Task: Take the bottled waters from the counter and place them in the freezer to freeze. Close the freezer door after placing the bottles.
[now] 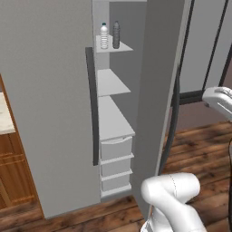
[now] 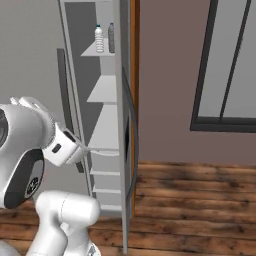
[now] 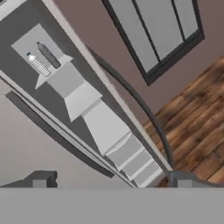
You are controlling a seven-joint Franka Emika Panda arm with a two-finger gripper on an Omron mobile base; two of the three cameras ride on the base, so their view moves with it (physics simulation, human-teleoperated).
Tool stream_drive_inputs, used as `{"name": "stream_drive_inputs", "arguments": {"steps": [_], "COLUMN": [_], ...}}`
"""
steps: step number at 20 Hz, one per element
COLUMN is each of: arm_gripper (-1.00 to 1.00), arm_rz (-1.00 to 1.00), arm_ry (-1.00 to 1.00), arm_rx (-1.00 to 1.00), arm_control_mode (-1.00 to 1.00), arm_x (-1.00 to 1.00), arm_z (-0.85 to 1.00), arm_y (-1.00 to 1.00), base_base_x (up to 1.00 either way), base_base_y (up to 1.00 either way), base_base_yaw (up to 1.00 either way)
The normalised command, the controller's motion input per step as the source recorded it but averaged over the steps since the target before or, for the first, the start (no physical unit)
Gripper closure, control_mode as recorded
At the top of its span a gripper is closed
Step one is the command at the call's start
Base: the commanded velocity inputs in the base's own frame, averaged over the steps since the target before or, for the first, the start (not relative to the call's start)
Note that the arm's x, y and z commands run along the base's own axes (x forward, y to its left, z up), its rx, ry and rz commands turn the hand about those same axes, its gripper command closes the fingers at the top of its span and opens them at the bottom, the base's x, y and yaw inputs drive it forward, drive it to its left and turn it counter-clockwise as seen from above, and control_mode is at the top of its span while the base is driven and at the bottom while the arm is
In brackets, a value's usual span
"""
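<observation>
Two bottled waters stand side by side on the top white shelf of the open freezer [image 1: 111,81]: a pale ribbed one [image 1: 104,36] [image 2: 99,39] [image 3: 39,65] and a darker grey one [image 1: 116,35] [image 2: 111,37] [image 3: 48,54]. The freezer door [image 1: 158,90] [image 2: 124,150] stands swung wide open to the right, with its curved dark handle [image 3: 144,109] on the outer side. My gripper [image 2: 80,147] [image 3: 111,181] is open and holds nothing. It hangs well below the bottles, in front of the compartment at mid height. A corner of the beige counter [image 1: 3,113] shows at the far left.
The plain grey door [image 1: 45,90] with its dark vertical handle [image 1: 93,108] is shut, left of the compartment. White drawers [image 1: 116,163] fill the freezer's lower part. A dark-framed window [image 2: 225,75] and a wooden floor [image 2: 200,200] lie to the right.
</observation>
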Motion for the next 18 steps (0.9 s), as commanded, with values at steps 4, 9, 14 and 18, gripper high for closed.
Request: {"name": "stream_drive_inputs", "arguments": {"steps": [4,9,14,18], "arm_gripper": [-1.0,-1.0,-1.0,-1.0], "arm_rz": [0.2,0.09,0.03,0.0], "arm_ry": [0.0,0.11,0.11,-0.03], "arm_rx": [0.35,0.2,0.17,0.22], "arm_control_mode": [-1.0,-1.0,-1.0,-1.0], "arm_x": [0.0,0.34,0.4,0.21], "arm_z": [0.01,0.0,0.0,-0.21], "arm_y": [-0.97,-0.68,-0.36,0.0], "base_base_x": [0.0,0.0,0.0,0.0], "base_base_y": [0.0,0.0,0.0,0.0], "base_base_yaw": [0.0,0.0,0.0,0.0]}}
